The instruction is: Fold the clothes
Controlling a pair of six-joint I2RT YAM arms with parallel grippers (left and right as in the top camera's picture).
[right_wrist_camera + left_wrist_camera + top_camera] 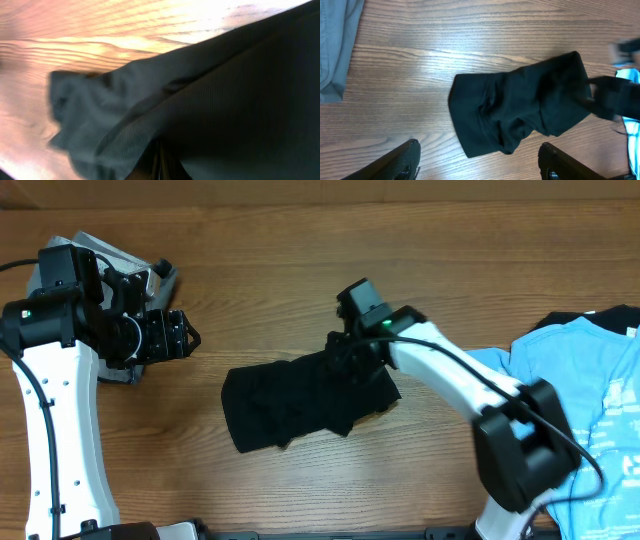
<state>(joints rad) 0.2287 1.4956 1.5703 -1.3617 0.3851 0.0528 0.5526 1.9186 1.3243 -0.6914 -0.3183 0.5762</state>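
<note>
Wooden table [280, 290] bears black T-shirt [290, 405], right tool [352, 362] pinching it, left tool [184, 335] agape

Soft, even indoor light falls on the brown wooden table [280, 270], with faint shadows. In the right wrist view, glare whitens the upper right and the crumpled black fabric T-shirt [225, 110] looms blurred.

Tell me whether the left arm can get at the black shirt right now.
Probably yes. The left arm hangs left of the black shirt with jaws open, only bare table between. The right arm, jaws shut on the shirt's right edge, leaves the left end free.
</note>
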